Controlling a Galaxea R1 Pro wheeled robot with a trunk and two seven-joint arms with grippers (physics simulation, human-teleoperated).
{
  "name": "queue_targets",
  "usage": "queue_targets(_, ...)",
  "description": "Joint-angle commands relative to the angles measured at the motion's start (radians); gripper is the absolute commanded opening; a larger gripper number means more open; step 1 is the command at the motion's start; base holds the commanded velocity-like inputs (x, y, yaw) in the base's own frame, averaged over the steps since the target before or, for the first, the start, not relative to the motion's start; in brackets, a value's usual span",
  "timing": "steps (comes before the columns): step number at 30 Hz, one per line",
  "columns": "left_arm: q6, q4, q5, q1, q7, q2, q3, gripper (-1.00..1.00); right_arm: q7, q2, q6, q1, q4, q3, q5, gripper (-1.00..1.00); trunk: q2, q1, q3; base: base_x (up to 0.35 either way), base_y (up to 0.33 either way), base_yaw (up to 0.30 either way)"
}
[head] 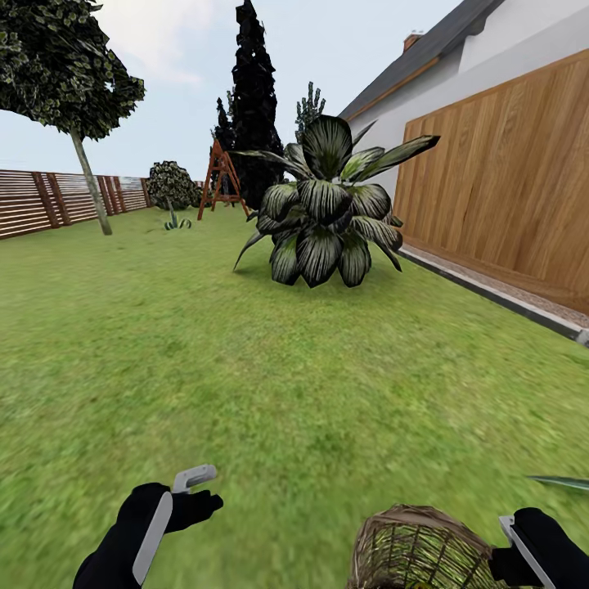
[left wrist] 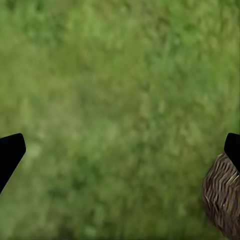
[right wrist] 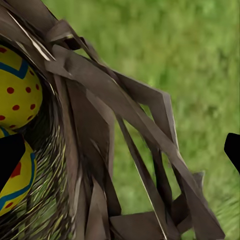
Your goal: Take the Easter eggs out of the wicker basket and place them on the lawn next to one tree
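Easter eggs [right wrist: 17, 92] look smooth, slippery; grip around the middle, your right claw [right wrist: 120, 150] spread wide over wicker basket [right wrist: 125, 130].

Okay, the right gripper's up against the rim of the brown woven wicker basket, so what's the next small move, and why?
Probably ease the right gripper inward over the rim of the brown woven wicker basket and down toward the yellow Easter eggs with red dots. Its jaws look open and straddle the rim, one fingertip inside beside the eggs, one outside over the green lawn, so nothing is grasped yet.
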Motion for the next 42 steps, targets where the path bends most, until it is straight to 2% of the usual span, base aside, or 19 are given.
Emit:
queue_targets(1, 0.005, -0.001, 0.007, -0.001, 0.003, -0.002, 0.003, 1.00, 0.001, -0.001, 0.004, -0.001, -0.001, 0.005, -0.003, 1.00, -0.001, 0.000, -0.001, 0.000, 0.000, 0.000)
queue_targets(21, 0.004, 0.000, 0.007, -0.001, 0.003, -0.021, 0.003, 1.00, 0.001, -0.001, 0.001, -0.001, -0.001, 0.004, -0.004, 1.00, -0.001, 0.000, -0.001, -0.052, -0.030, 0.000)
queue_targets(22, 0.004, 0.000, 0.007, -0.001, 0.003, -0.021, 0.004, 1.00, 0.001, -0.001, 0.000, -0.001, -0.001, 0.004, -0.004, -1.00, -0.001, 0.000, -0.001, -0.003, -0.002, 0.000)
queue_targets(38, 0.005, 0.001, 0.005, -0.001, 0.005, -0.022, 0.004, 1.00, 0.001, 0.000, 0.001, -0.001, 0.005, 0.008, -0.005, -1.00, -0.001, 0.000, -0.001, 0.000, 0.000, 0.000)
queue_targets(42, 0.005, 0.056, 0.007, -0.001, 0.005, -0.022, 0.002, 1.00, 0.001, 0.000, 0.001, -0.001, 0.005, 0.007, -0.005, -1.00, -0.001, 0.000, -0.001, 0.000, 0.000, 0.000)
